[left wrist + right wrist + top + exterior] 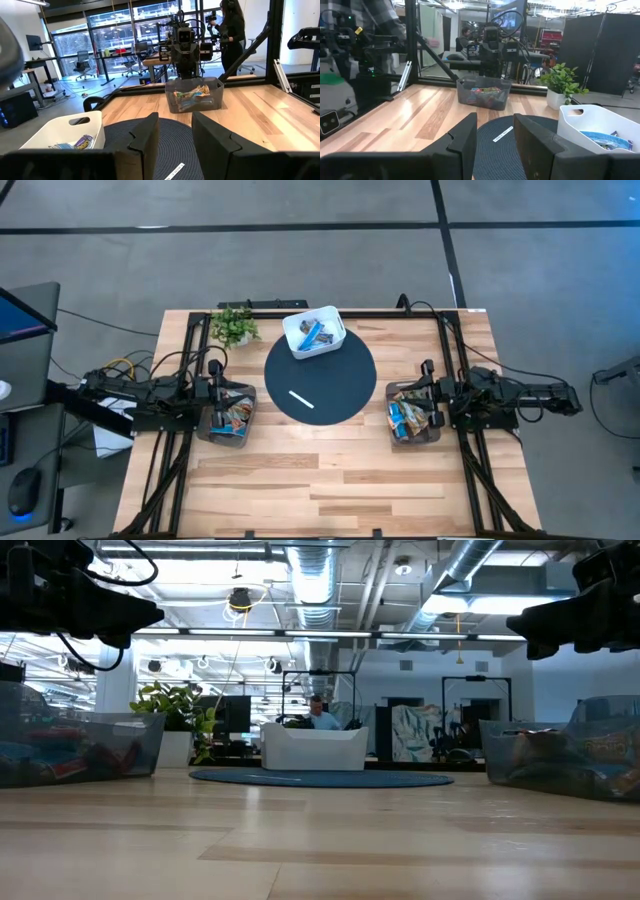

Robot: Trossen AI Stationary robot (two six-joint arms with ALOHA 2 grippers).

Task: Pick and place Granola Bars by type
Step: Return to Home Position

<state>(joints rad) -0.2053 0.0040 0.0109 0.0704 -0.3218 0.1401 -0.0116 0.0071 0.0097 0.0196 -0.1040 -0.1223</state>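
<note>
Granola bars lie in two clear bins: one at the table's left and one at its right, each holding several tan and blue bars. More blue bars lie in the white box at the far middle. My left gripper hangs level above the left bin, open and empty. My right gripper hangs level above the right bin, also open and empty. Both point toward the table's middle.
A dark round mat lies in the middle of the table with a thin white stick on it. A small potted plant stands at the far left. Black frame rails run along the table's left and right sides. A person stands beyond the table.
</note>
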